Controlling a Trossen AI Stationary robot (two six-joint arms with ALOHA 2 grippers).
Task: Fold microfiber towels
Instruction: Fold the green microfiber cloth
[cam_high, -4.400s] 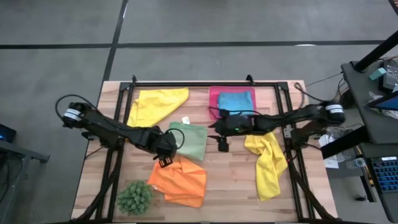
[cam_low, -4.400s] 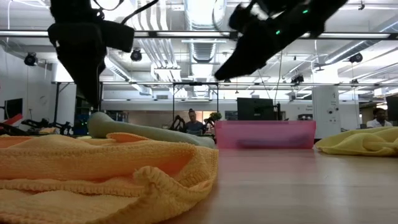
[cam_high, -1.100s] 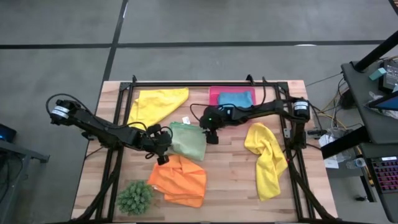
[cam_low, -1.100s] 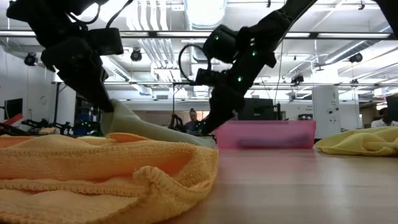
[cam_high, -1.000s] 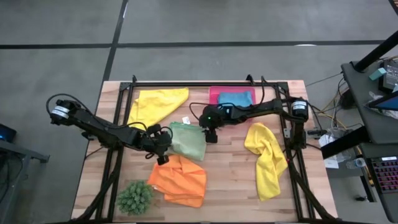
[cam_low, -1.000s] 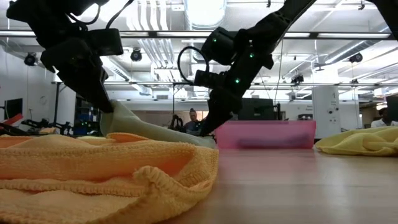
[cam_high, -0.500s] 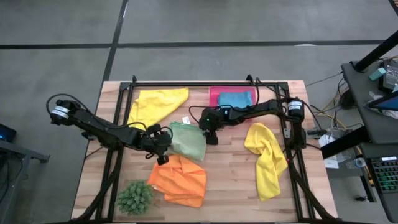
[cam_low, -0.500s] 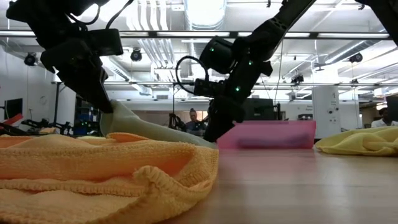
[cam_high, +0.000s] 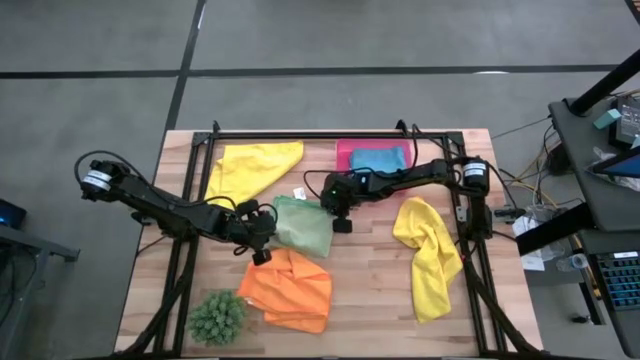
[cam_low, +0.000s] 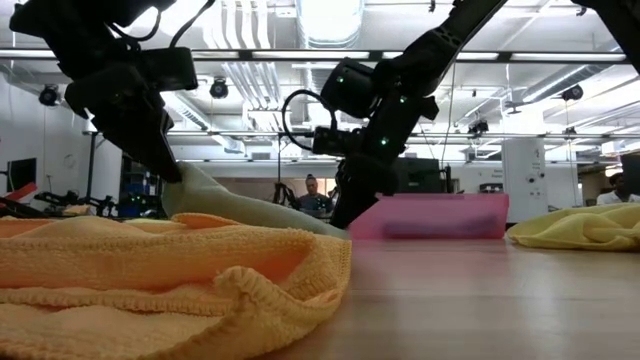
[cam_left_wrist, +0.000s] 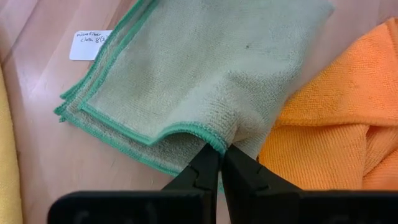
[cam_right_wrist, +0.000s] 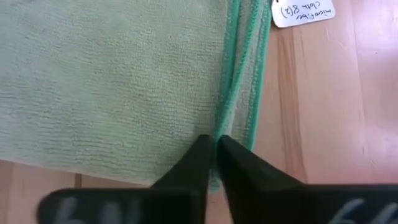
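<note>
Pinching the green towel (cam_high: 304, 226) from both sides, the two claws sit at table centre; the left claw (cam_left_wrist: 221, 163) has its fingers pressed together on a lifted corner at the towel's 8 o'clock, beside the orange towel (cam_high: 288, 290); the right claw (cam_right_wrist: 215, 154) is clamped on the doubled green hem at the towel's upper right corner, near a small white label (cam_right_wrist: 302, 12).

Judging by the fine looped pile and the way the corner droops from the left claw, the cloth is light, limp and not slippery; it will sag and drag rather than hold a shape, so hems and corners are the sensible holds, both layers caught together, lifted evenly so the fold stays square.

Counted in the high view: five towels; two yellow (cam_high: 252, 167) (cam_high: 430, 255), one at 11 o'clock on the table (cam_high: 370, 300), one crumpled at 4 o'clock; one blue (cam_high: 379, 159) lying in the pink tray (cam_high: 343, 150) at 12 o'clock; one green; one orange at 7 o'clock; one tray; one plant ball (cam_high: 217, 317) at 8 o'clock; two arms.
</note>
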